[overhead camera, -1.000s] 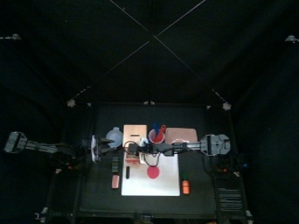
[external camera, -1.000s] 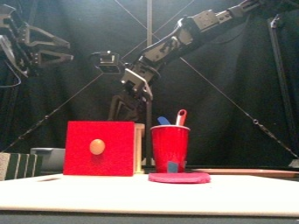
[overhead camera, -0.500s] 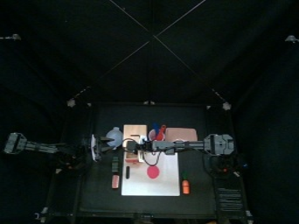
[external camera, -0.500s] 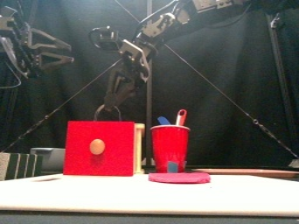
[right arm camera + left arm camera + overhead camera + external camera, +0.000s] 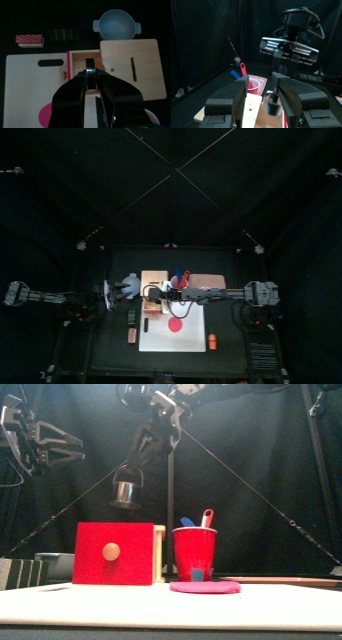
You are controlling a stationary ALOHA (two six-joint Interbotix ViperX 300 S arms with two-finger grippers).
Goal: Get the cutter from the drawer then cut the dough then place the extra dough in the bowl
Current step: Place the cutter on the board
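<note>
The round metal cutter (image 5: 127, 490) hangs by its wire handle high above the wooden box, whose red drawer front (image 5: 112, 554) faces the table's front. My right gripper (image 5: 143, 444) is shut on that handle; in the right wrist view its jaws (image 5: 90, 75) close over the open drawer. The red dough disc (image 5: 175, 325) lies flat on the white cutting board (image 5: 201, 318). A blue-grey bowl (image 5: 119, 25) sits beside the box. My left gripper (image 5: 266, 87) is open and holds nothing, hovering left of the box.
A red cup (image 5: 195, 554) with a blue and a red toy knife stands beside the box, behind the dough. A dark green sushi roll (image 5: 65, 34) and a red striped toy (image 5: 29, 39) lie off the board near the bowl. An orange toy (image 5: 211, 341) lies at the board's front right.
My right gripper has risen with the cutter, which came up out of the drawer and now hangs well above the box. The left arm has stayed in place.
</note>
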